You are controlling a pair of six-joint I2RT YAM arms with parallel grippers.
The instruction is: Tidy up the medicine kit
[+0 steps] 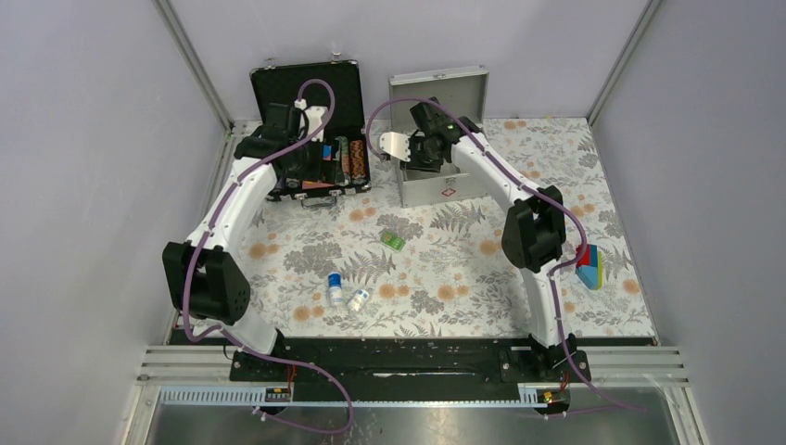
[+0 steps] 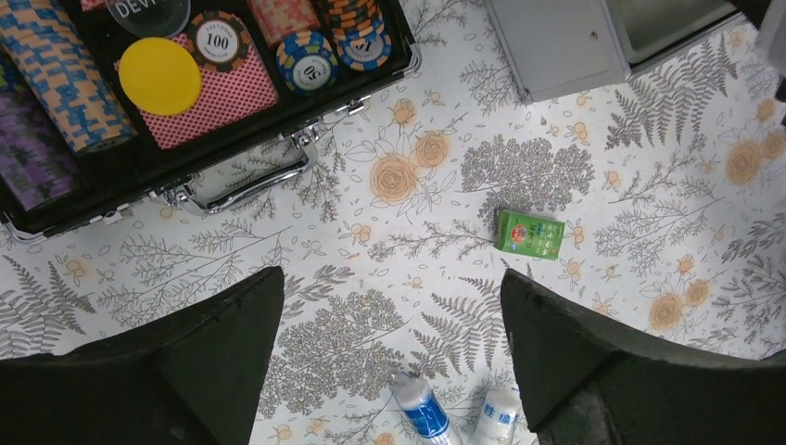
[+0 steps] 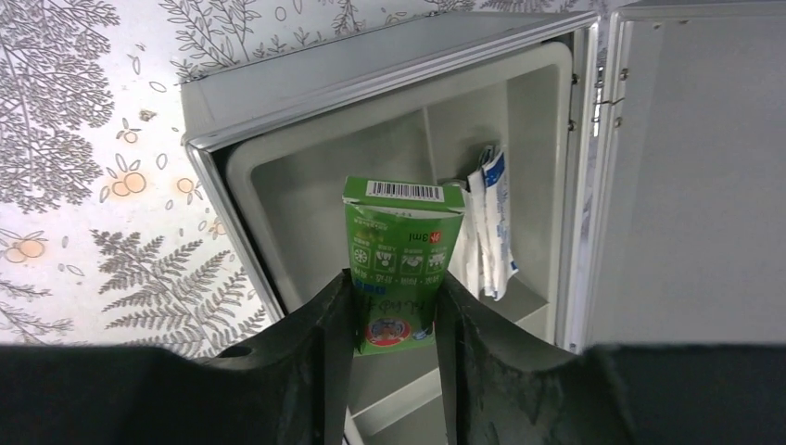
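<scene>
Glossy green carton (image 3: 403,232) clamped in right pincer (image 3: 391,283) over brushed-metal medicine kit (image 3: 371,83), left pincer (image 2: 391,283) spread wide

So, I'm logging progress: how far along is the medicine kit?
Done: sachets sit inside the open medicine kit. In hand: the right gripper holds a green box over it. Left: a second green box and two bottles on the table.
</scene>
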